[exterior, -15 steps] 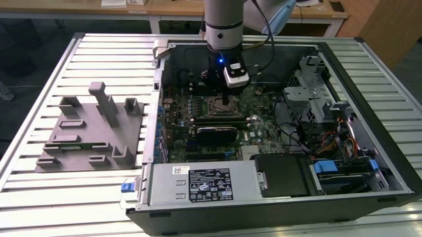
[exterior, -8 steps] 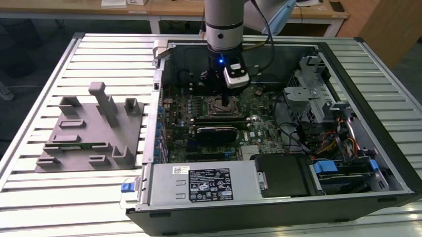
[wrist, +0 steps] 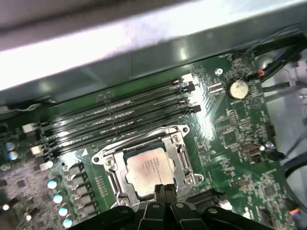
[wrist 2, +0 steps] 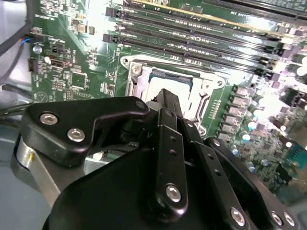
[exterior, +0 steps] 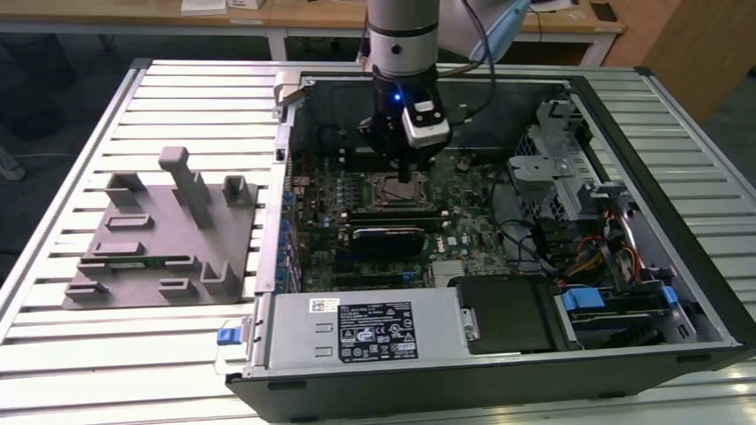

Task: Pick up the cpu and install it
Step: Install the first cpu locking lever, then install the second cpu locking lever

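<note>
One flat square silvery cpu (wrist: 149, 171) sits in its metal-framed socket; black pincer (wrist: 164, 190) above, fingers pressed together; ribbed grey worktop (exterior: 189, 97).

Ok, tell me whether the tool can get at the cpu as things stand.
Probably yes: the tool hangs right over the cpu, which lies in the open socket with nothing covering it.

An open computer case (exterior: 697, 292) beside a grey fixture (exterior: 165, 239) on a slatted table (exterior: 71, 142).

Bright overhead light, glare on motherboard (wrist 2: 91, 28), tool (wrist 2: 163, 139) sharp
</note>
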Robot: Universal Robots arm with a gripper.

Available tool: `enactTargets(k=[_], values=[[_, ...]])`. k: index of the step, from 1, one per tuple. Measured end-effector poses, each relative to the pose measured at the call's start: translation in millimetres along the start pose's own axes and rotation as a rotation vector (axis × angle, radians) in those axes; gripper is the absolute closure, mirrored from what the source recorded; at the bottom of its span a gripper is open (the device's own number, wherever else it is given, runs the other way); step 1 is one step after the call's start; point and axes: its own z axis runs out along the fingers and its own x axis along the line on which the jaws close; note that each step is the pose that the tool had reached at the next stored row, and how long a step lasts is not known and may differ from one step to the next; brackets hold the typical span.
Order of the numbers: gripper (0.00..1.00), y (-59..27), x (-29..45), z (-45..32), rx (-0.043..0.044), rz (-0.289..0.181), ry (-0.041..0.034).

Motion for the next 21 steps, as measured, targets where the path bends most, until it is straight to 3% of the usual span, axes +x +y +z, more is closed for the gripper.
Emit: enactTargets(k=[3, 10, 21], values=[[0.89, -0.3, -0.6, -4.5, 0.0000, 0.000, 0.0000], [0.89, -0.3, -0.7, -5.1, -0.0001, 0.000, 0.0000], [0.89, -0.8, -1.7, -13.2, -0.0003, 0.000, -0.0001]])
